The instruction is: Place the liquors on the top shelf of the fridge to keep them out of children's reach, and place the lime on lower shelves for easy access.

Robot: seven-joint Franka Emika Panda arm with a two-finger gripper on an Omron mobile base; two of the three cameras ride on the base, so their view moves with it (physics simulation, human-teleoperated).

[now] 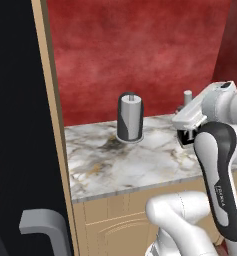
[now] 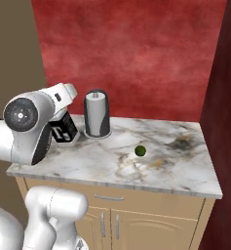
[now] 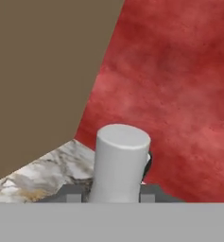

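As far as I can judge from the hand view, the jaws are closed on the white neck of the broad, boxy black bottle (image 3: 121, 163), a dark finger (image 3: 72, 195) showing low on each side of it. In the left base view the gripper (image 1: 189, 136) sits at the back right of the marble counter (image 1: 120, 165), with the bottle's white top (image 1: 188, 96) poking up behind the hand. I expect this bottle to be light but rigid and smooth, so it could slip or swing if I tilt it; a hold lower on the body would be steadier. The lime (image 2: 141, 151) lies loose on the counter, well apart from the hand; it should roll easily. The paper-towel roll (image 2: 97, 113) stands just beside the gripper and could get knocked. The fridge door (image 1: 15, 150) with its grey handle (image 1: 44, 225) stands to the left.
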